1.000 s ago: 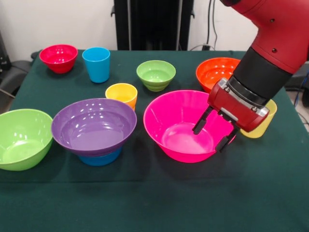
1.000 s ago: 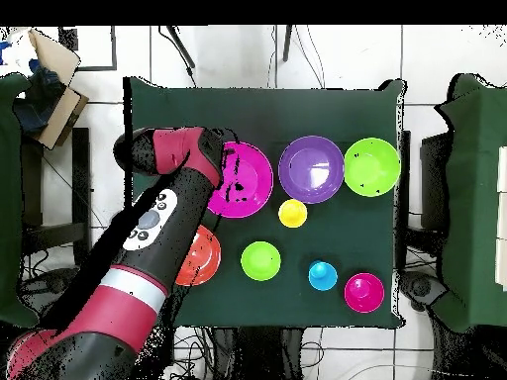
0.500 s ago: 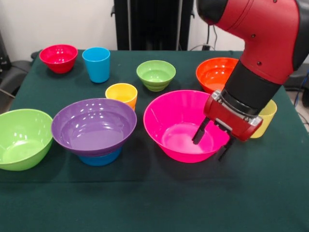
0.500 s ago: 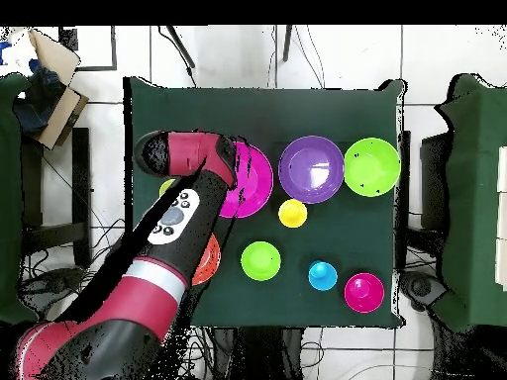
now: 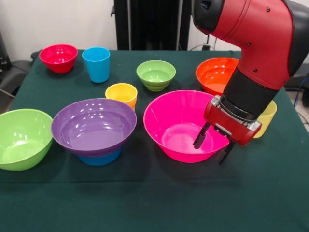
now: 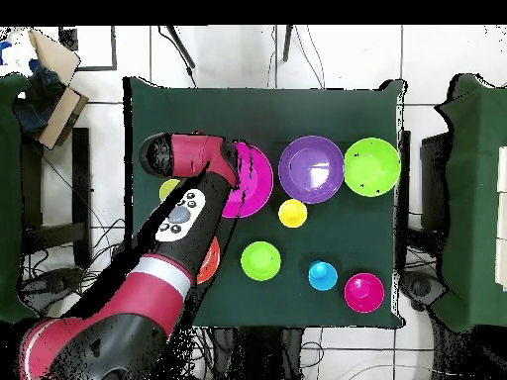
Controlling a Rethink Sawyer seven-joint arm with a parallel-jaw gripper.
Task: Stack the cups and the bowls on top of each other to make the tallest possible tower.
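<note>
progress is minimal: only one stacking pair exists, the purple bowl (image 5: 94, 125) seated on the mid blue bowl (image 5: 100, 157), of which only the lower part shows beneath it. my gripper (image 5: 213, 145) is spread open, empty, straddling the right wall of the pink bowl (image 5: 181, 126), one finger inside, one outside, apparently ready to pinch the rim. remaining pieces stand separately on the table (image 5: 154, 203): big lime bowl (image 5: 21, 138), orange-yellow cup (image 5: 121, 94), small green bowl (image 5: 156, 75), sky blue cup (image 5: 96, 64), small red bowl (image 5: 58, 58), orange bowl (image 5: 216, 73), and pale yellow cup (image 5: 265, 116) behind my wrist. nearly all stacking is left.
</note>
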